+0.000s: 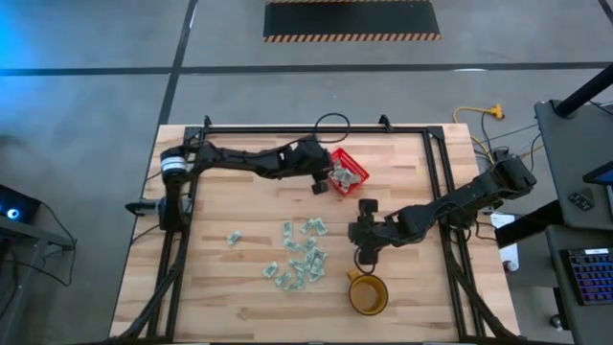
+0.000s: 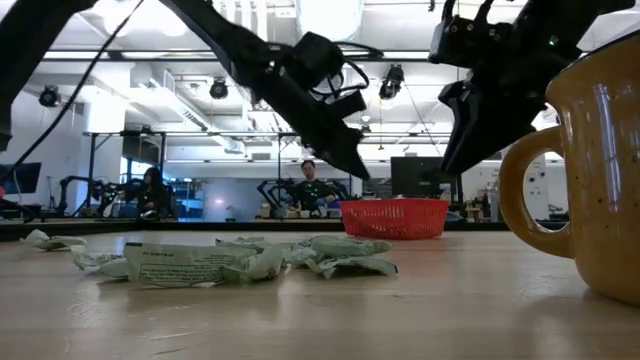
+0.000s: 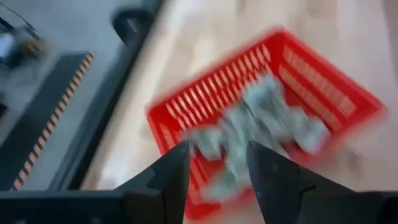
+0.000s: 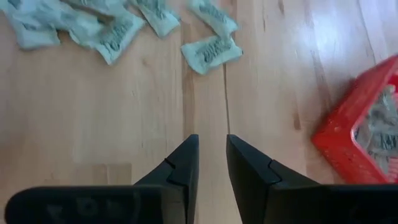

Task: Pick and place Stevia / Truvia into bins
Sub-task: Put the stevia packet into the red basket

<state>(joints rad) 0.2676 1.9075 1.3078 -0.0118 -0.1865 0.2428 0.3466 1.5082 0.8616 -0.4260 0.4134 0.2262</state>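
The red basket [image 1: 347, 171] sits on the far middle of the table and holds several pale green sachets [image 3: 267, 118]. More sachets [image 1: 302, 254] lie loose and flat on the wood in the near middle of the table. My left gripper [image 3: 217, 165] hovers open just over the basket's left rim [image 3: 186, 118], with nothing between its fingers. My right gripper [image 4: 211, 155] hangs above bare wood between the loose pile [image 4: 211, 51] and the basket [image 4: 367, 130]. Its fingers stand narrowly open and hold nothing.
An amber-brown mug [image 1: 367, 292] stands on the near side, just near of my right gripper [image 1: 366, 240], and looms large in the low view [image 2: 590, 170]. A dark metal frame [image 1: 436, 182] runs along the table's sides. People sit in the room beyond the table [image 2: 310, 185].
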